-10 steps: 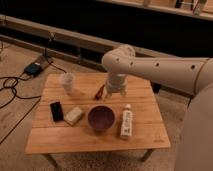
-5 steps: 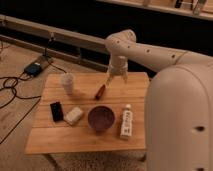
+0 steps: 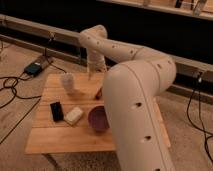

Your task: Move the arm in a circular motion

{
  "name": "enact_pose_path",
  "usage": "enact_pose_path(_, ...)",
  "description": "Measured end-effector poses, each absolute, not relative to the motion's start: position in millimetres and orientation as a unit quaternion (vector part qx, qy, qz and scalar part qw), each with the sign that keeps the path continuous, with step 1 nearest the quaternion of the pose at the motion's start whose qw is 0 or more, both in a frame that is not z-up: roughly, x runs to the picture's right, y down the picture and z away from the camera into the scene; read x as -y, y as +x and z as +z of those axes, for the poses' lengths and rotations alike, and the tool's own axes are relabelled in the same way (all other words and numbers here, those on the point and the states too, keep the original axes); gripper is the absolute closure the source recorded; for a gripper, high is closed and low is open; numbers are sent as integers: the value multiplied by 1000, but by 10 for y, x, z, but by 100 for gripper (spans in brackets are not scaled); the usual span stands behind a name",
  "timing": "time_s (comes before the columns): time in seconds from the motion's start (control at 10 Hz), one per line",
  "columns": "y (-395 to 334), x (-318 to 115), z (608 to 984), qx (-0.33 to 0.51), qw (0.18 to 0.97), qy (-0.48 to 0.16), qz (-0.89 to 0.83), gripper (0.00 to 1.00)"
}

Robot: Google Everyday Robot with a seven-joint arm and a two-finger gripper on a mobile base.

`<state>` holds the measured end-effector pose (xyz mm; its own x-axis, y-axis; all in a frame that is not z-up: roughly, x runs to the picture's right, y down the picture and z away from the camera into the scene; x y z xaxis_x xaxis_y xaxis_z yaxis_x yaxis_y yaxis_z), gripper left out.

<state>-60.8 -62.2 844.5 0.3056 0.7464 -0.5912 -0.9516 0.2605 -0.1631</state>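
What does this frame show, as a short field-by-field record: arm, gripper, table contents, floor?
arm: cream-white arm sweeps from lower right across the table, hiding its right side
gripper: gripper points down over the table's far edge, touching nothing
table: wooden table
on table: clear cup, black phone, pale sponge, purple bowl, partly behind the arm
floor: cables and a blue box at left

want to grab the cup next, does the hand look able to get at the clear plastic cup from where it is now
Probably yes. The hand hangs over the back edge of the wooden table, just right of the clear plastic cup, with nothing standing between them. The black phone and purple bowl lie nearer the front.
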Motion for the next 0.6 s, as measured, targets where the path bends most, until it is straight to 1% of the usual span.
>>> enact_pose_path(0.1, -884, 533, 8480, -198, 783, -263, 528, 35)
enact_pose_path(0.3, -1329, 293, 8420, -182, 807, -287, 482, 35)
enact_pose_path(0.4, -1487, 175, 8347, -171, 817, -297, 463, 35)
enact_pose_path(0.6, -1745, -120, 8072, -142, 837, -316, 423, 35)
